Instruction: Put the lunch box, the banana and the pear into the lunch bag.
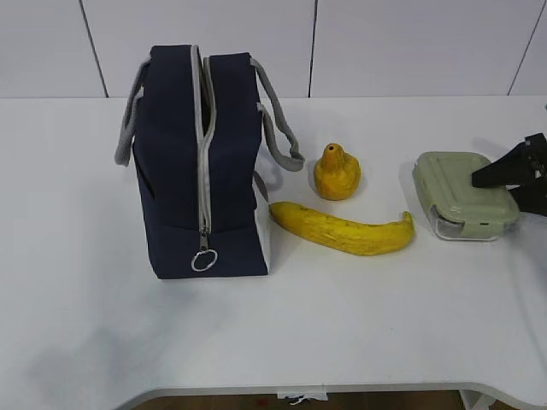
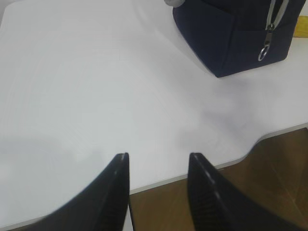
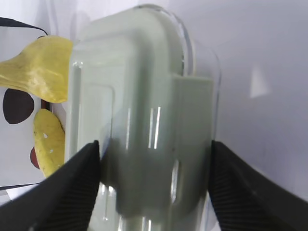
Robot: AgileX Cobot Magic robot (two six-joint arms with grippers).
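Observation:
The lunch box (image 1: 461,192) with its sage-green lid rests on the table at the right. My right gripper (image 1: 513,184) is open, and its jaws straddle the box's right end. In the right wrist view the lunch box (image 3: 144,96) fills the gap of the right gripper (image 3: 154,144), with a finger close to each long side. The banana (image 1: 342,229) lies between the box and the lunch bag (image 1: 201,162), and the pear (image 1: 337,173) stands behind it. The navy bag stands upright with its ring pull (image 1: 204,260) low on the near end. My left gripper (image 2: 159,156) is open and empty over the table's front edge.
The bag's grey handles (image 1: 278,120) hang to either side. The table's front edge (image 2: 192,175) has a cut-out, with brown floor below. The bag's lower corner and ring pull (image 2: 262,52) show in the left wrist view. A white wall stands behind the table.

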